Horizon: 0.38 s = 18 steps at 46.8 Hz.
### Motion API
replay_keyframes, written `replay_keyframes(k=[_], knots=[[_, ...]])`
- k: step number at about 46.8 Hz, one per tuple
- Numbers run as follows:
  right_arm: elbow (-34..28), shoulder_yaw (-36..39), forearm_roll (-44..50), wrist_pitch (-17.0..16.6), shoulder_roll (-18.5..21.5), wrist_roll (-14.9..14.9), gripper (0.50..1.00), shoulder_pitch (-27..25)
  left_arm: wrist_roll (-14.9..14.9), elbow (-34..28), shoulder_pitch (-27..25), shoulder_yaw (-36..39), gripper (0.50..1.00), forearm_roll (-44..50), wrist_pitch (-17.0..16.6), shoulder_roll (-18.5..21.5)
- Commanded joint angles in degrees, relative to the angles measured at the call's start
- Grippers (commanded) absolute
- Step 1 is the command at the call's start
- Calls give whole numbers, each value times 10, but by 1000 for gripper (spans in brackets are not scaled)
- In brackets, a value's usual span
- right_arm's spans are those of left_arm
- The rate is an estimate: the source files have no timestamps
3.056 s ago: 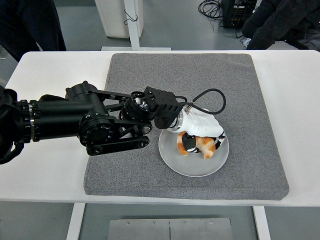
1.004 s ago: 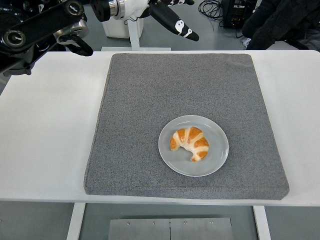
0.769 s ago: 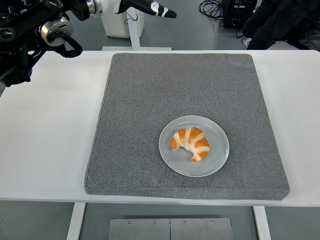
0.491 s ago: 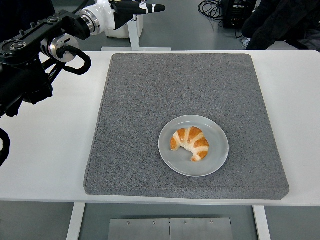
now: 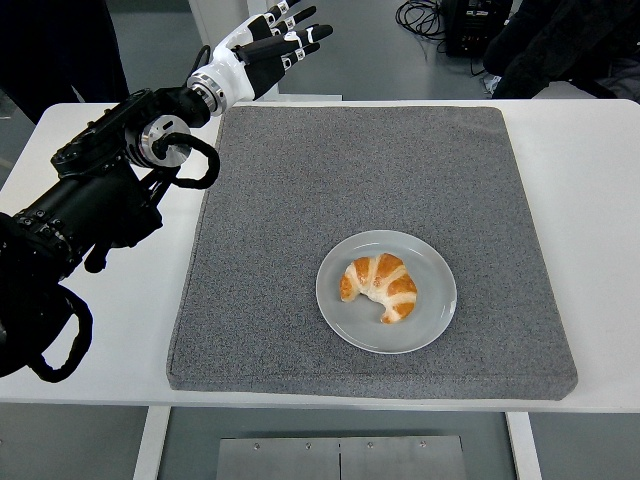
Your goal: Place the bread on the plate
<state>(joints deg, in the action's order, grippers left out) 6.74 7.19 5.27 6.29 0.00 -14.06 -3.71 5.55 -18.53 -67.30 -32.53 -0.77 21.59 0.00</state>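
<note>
Bread: croissant [image 5: 381,287] lies on the plate, curved like a crescent, its two tips pointing toward the near side; nothing touches it.
Plate: grey round plate [image 5: 386,291] sits on the grey mat, right of centre and toward the near edge; the croissant rests a little left of its middle, wholly inside the rim.
Mat: square grey mat [image 5: 300,180] covers most of the white table [image 5: 600,200]; apart from the plate it carries nothing.
Left hand: left hand [image 5: 268,45] hangs in the air past the far left corner of the mat, fingers spread and extended, holding nothing; its black arm stretches back along the left side of the table.
Right hand: not in view.
Change: about three seconds ago the left hand was down over the plate with the croissant under its fingers; a second ago it was already high at the far left with the croissant left behind, and since then the arm has only swung along the left side and is still moving.
Meaning for task: judged from how things lie, the placing is done; the bread stays put on the plate and the hand is well apart from it, so only withdrawal remains.
Background: dark-clothed person [image 5: 560,45] at the far right.
</note>
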Motion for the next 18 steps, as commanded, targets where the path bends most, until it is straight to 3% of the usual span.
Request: replay_keyframes(k=[1,18], knots=[[1,0,0,0,0,0,1000,0,7,2,14,-2,1000,2,0,0],[-2,-2,0,0,0,0,1000,3,6,31,20,-9,1000,11,1,0]])
